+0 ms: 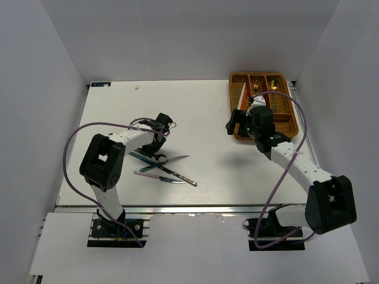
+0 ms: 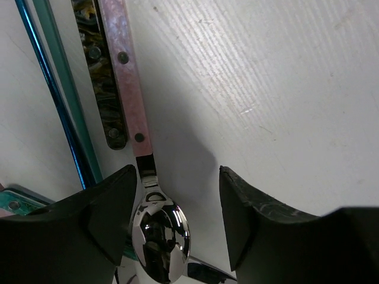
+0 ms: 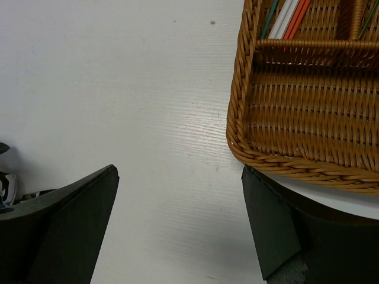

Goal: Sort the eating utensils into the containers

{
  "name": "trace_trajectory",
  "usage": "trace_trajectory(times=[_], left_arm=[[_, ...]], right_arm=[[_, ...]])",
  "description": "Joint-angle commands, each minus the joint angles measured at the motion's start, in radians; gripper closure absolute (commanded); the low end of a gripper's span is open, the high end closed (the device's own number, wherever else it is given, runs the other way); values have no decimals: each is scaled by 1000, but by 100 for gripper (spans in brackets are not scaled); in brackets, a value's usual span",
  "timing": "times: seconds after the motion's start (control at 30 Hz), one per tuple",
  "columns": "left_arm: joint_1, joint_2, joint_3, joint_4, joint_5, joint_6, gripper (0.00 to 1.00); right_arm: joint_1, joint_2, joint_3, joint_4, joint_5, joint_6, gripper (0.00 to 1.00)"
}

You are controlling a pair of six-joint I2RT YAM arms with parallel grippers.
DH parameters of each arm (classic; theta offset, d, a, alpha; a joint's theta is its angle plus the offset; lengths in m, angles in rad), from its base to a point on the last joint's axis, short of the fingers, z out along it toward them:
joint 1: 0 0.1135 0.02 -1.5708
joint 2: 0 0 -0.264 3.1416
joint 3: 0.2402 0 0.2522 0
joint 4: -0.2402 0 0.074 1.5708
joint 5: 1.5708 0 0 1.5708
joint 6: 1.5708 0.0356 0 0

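Note:
Several utensils (image 1: 169,171) lie crossed on the white table at left centre. My left gripper (image 1: 154,151) hangs low over their far end, open. In the left wrist view its jaws (image 2: 177,183) straddle a spoon (image 2: 161,234) with a shiny bowl and a pink riveted handle; the bowl lies close to the left finger. Blue and teal chopsticks (image 2: 56,100) and a dark mottled handle (image 2: 105,77) lie beside it. The wicker tray (image 1: 231,94) stands at the back right, holding chopsticks (image 1: 241,94) and other utensils. My right gripper (image 1: 234,124) is open and empty by the tray's near left corner.
In the right wrist view the open gripper (image 3: 177,177) is over bare table, with the tray's corner (image 3: 249,142) just right of it and white, red and teal chopsticks (image 3: 287,15) in a long slot. White walls enclose the table on three sides.

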Motion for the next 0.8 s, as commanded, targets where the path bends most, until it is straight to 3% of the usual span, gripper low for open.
trace_trajectory(times=[0.0, 0.2, 0.37, 0.5, 0.57, 0.6, 0.77], left_arm=[[-6, -15, -21, 12, -3, -41, 33], [-6, 20, -26, 22, -9, -44, 37], [-6, 60, -38, 65, 26, -24, 55], [-6, 85, -47, 93, 56, -3, 58], [-6, 88, -49, 116, 69, 23, 71], [-6, 89, -43, 117, 73, 29, 100], [-6, 91, 11, 102, 41, 100, 100]], right_arm=[[2, -4, -9, 61, -25, 2, 11], [2, -10, -19, 68, -32, 3, 11], [4, -15, -23, 70, -31, 2, 11], [4, -29, -29, 70, -22, -3, 11], [2, -39, -34, 76, -22, -4, 11], [4, -42, -37, 82, -22, -4, 11], [2, -53, -42, 85, -26, -6, 11]])
